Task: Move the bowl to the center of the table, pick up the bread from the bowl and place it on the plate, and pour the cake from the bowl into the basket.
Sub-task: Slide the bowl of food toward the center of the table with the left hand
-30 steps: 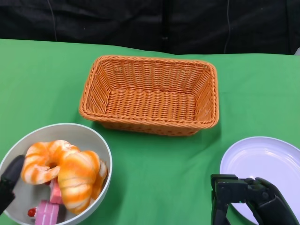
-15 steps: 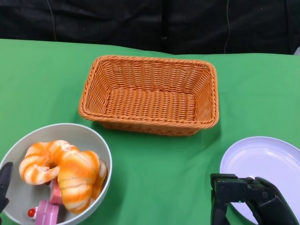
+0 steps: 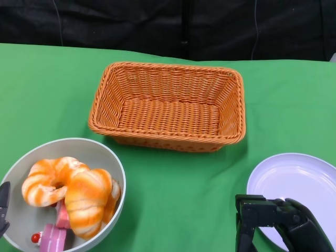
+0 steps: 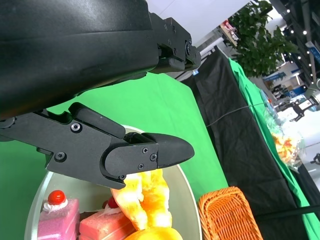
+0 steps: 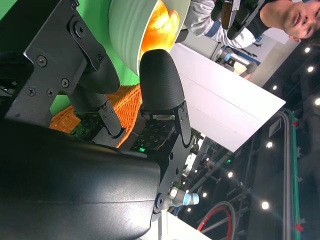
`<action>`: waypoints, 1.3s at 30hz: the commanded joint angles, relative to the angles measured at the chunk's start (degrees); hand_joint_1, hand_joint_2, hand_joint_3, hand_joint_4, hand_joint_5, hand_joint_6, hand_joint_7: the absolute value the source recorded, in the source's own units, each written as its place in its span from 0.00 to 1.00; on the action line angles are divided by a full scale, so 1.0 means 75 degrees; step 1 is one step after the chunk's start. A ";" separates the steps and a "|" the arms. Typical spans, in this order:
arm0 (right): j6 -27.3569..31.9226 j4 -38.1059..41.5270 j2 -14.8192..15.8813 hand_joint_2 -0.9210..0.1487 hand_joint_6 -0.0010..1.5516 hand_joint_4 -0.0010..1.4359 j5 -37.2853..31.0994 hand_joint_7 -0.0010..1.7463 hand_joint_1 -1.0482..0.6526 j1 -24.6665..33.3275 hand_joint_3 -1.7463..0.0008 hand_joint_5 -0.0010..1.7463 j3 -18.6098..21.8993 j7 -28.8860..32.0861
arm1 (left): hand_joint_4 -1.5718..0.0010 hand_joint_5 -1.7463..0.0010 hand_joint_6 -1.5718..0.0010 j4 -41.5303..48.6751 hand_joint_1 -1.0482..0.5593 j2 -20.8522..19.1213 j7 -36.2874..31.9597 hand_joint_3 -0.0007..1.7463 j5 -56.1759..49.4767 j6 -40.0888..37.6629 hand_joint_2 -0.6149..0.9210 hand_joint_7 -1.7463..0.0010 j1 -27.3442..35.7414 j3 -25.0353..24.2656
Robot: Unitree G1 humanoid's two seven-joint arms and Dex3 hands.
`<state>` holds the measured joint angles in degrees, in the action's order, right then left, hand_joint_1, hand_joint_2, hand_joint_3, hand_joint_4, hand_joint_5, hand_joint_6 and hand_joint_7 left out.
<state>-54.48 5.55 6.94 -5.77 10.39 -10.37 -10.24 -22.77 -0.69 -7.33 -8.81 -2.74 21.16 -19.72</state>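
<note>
Bowl [image 3: 107, 157]: pale grey-green, at the near left of the green table [image 3: 173, 189], close to its near edge and well left of the middle; upright, with its rim partly cut off by the frame.
Bread [image 3: 79, 194]: two orange, white-striped, croissant-like pieces piled in the bowl, touching each other; the nearer one leans on the bowl's right wall.
Cake [image 3: 52, 239]: pink slices at the bowl's near side, partly under the bread; the left wrist view shows one slice [image 4: 52, 222] topped with white cream and a red cherry.
Basket [image 3: 168, 105]: orange wicker, rectangular, upright, beyond the bowl and near the table's middle; nothing shows inside it.
Plate [image 3: 299, 184]: white, round, at the near right, well apart from the bowl; its surface shows nothing on it.
Left hand [image 3: 3, 207]: only a black tip shows at the left edge of the head view, just beside the bowl's left rim; whether it touches the rim cannot be told. In the left wrist view its fingers [image 4: 150, 152] reach over the bowl, spread apart, holding nothing.
Right hand [image 3: 273, 223]: low at the near right, overlapping the plate's near left edge in the head view; fingers apart and holding nothing.
Background: black cloth behind the table.
</note>
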 commanded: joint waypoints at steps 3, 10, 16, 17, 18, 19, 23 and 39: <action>-0.0012 -0.0035 0.0048 0.73 0.59 0.68 0.0048 0.85 0.75 0.0009 0.00 0.98 0.0019 0.0034 | 1.00 0.86 0.92 -0.0101 0.29 -0.0143 0.0025 0.33 0.0027 -0.0074 1.00 1.00 0.0026 -0.0020; -0.0002 -0.0071 0.0049 0.74 0.60 0.68 0.0027 0.85 0.74 0.0031 0.00 0.97 0.0026 0.0043 | 0.99 0.92 0.93 -0.0092 0.18 -0.0193 0.0678 0.45 0.1849 -0.0969 1.00 1.00 -0.0115 -0.0479; -0.0002 -0.0071 0.0049 0.74 0.60 0.68 0.0027 0.85 0.74 0.0031 0.00 0.97 0.0026 0.0043 | 0.99 0.92 0.93 -0.0111 0.18 -0.0271 0.0629 0.45 0.1944 -0.1019 1.00 1.00 -0.0092 -0.0445; -0.0002 -0.0071 0.0049 0.74 0.60 0.68 0.0027 0.85 0.74 0.0031 0.00 0.97 0.0026 0.0043 | 0.99 0.92 0.93 -0.0111 0.18 -0.0275 0.0627 0.45 0.1947 -0.1019 1.00 1.00 -0.0091 -0.0443; -0.0002 -0.0071 0.0049 0.74 0.60 0.68 0.0027 0.85 0.74 0.0031 0.00 0.97 0.0026 0.0043 | 0.99 0.92 0.93 -0.0111 0.18 -0.0277 0.0625 0.45 0.1949 -0.1019 1.00 1.00 -0.0090 -0.0442; -0.0002 -0.0071 0.0049 0.74 0.60 0.68 0.0027 0.85 0.74 0.0031 0.00 0.97 0.0026 0.0043 | 0.99 0.92 0.93 -0.0111 0.18 -0.0278 0.0624 0.45 0.1951 -0.1019 1.00 1.00 -0.0090 -0.0441; -0.0021 -0.0086 0.0077 0.74 0.60 0.68 0.0004 0.84 0.74 0.0022 0.00 0.97 0.0083 0.0060 | 1.00 0.94 0.95 -0.0045 0.18 -0.0444 0.0812 0.44 0.2092 -0.1461 1.00 1.00 -0.0058 -0.0389; -0.0015 -0.0187 0.0087 0.74 0.60 0.68 0.0020 0.84 0.76 0.0120 0.00 0.97 0.0113 0.0060 | 1.00 1.00 1.00 -0.0300 0.21 -0.0775 0.1569 0.43 0.3281 -0.2881 1.00 1.00 0.0015 -0.0526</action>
<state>-54.44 4.44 7.02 -5.79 10.80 -9.87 -10.13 -24.04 -5.22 3.52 14.51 -22.99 20.86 -22.93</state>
